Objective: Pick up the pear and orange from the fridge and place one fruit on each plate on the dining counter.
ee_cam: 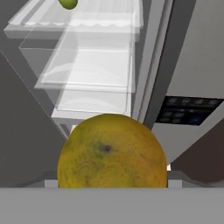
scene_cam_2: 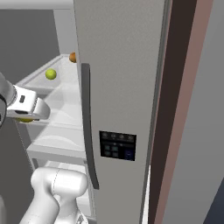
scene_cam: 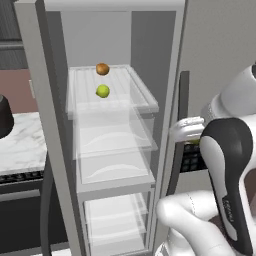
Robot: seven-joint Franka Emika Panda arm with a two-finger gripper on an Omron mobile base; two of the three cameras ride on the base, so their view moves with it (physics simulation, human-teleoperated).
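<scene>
Pear in the jaws, just outside the fridge.
The gripper (scene_cam_2: 26,114) is closed around the pear (ee_cam: 112,151), in front of the open fridge (scene_cam: 165,100); a green fruit lies above and deeper in, on the top glass shelf (scene_cam: 145,97) (a browner ball (scene_cam: 102,69) sits behind it).

The pear (ee_cam: 112,151) hides the pincer's fingertips in the hand view.
</scene>
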